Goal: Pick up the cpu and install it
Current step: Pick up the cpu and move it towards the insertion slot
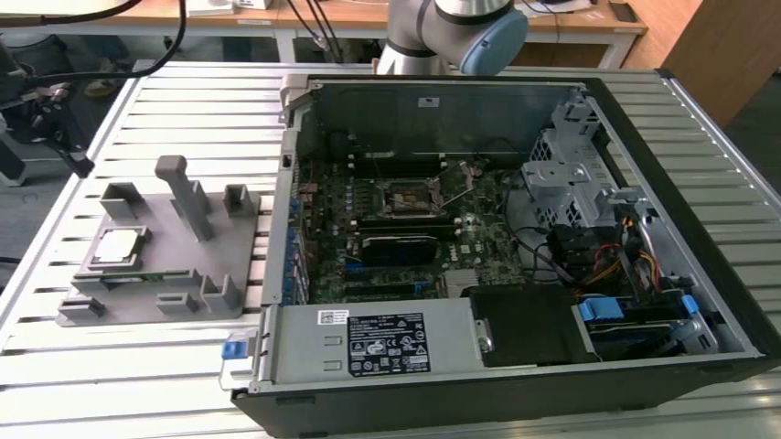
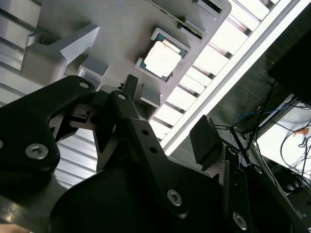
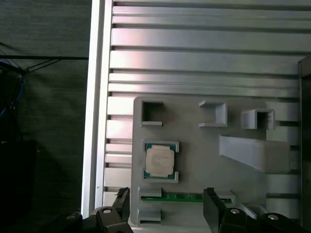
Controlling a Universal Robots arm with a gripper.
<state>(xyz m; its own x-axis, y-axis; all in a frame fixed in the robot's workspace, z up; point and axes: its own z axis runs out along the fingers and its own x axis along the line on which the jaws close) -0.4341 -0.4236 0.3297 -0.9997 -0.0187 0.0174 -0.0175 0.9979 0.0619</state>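
1. One cpu (image 1: 119, 245), a flat silver-topped square, lies in the exterior view in a pocket by the grey plastic fixture's (image 1: 165, 263) edge nearest the slatted metal table's (image 1: 183, 101) long edge; one opened computer case (image 1: 690, 192) stands alongside.
2. Second wrist view: two black fingers (image 2: 206, 138) of the gripper (image 2: 166, 99) are spread, holding nothing, apart from the cpu (image 2: 163, 60).
3. First wrist view: three squared blocks (image 3: 214, 114) stand along the fixture's (image 3: 204, 155) edge opposite the gripper, past the cpu (image 3: 160, 161).

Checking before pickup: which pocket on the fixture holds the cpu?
The square framed pocket beside the green strip; the cpu lies in it, the U-shaped pockets are empty.
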